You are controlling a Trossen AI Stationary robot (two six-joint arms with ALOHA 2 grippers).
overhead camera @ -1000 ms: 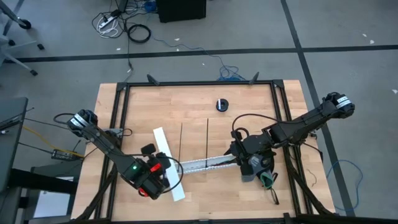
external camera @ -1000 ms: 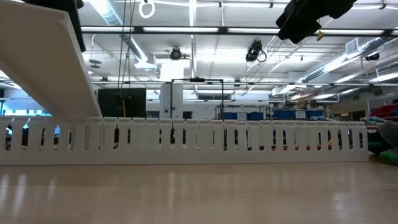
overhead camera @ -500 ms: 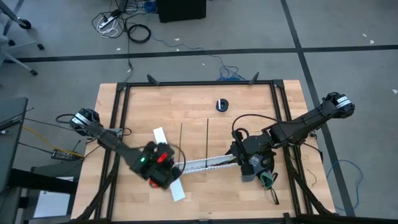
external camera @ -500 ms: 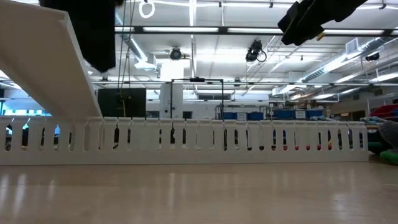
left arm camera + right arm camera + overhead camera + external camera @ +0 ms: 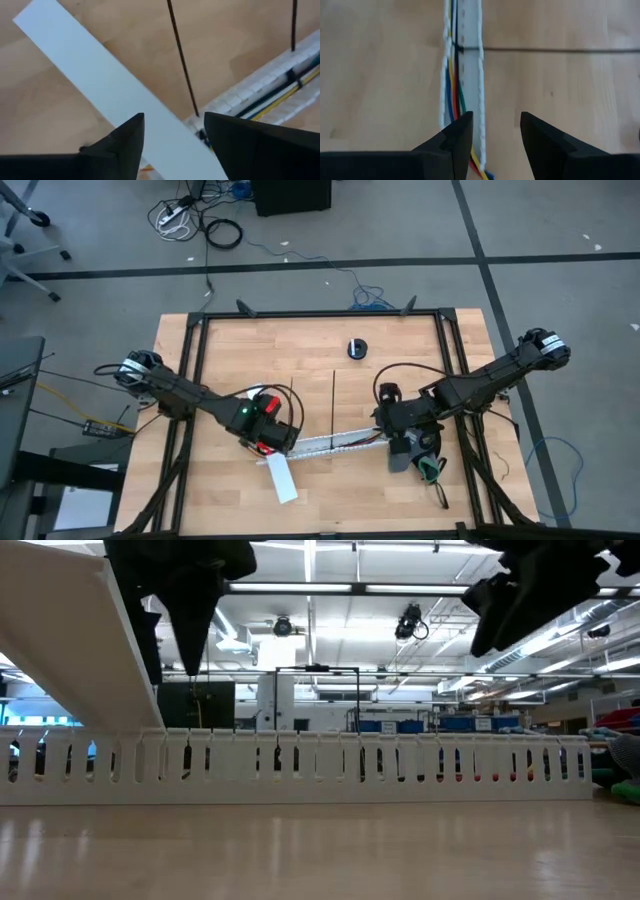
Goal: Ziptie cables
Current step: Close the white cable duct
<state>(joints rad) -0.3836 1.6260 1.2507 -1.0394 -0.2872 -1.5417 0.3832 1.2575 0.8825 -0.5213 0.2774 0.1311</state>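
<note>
A: Where is the left gripper [image 5: 272, 442] sitting?

B: Lower left of centre in the high view, hanging over the left end of the long white slotted plastic channel [image 5: 335, 443]. Fingers [image 5: 125, 142] are standing apart, nothing between them. The flat white plastic cover strip [image 5: 107, 95] is lying under them, crossing the channel end at an angle.

A: Right gripper [image 5: 383, 425]?

B: Sitting at the channel's right end, right of centre. Fingers [image 5: 455, 137] are also standing apart, well above the table, with the channel running under the left one.

A: Cables?

B: The thin coloured wires [image 5: 454, 95] – yellow, red, blue, green, plus a black one – are lying lengthwise inside the channel. Left wrist view is showing them too, at the right edge of frame.

A: Zipties?

B: Two thin straight black plastic strips [image 5: 333, 402] are lying on the light wooden tabletop [image 5: 400, 350] at frame centre, running from mid-table down to the channel. One is reaching the channel wall beside the left fingers; the other is crossing the channel in the right wrist view.

A: Anything else?

B: A small round black object [image 5: 357, 348] is sitting up top, near the far edge, well apart from everything.
</note>
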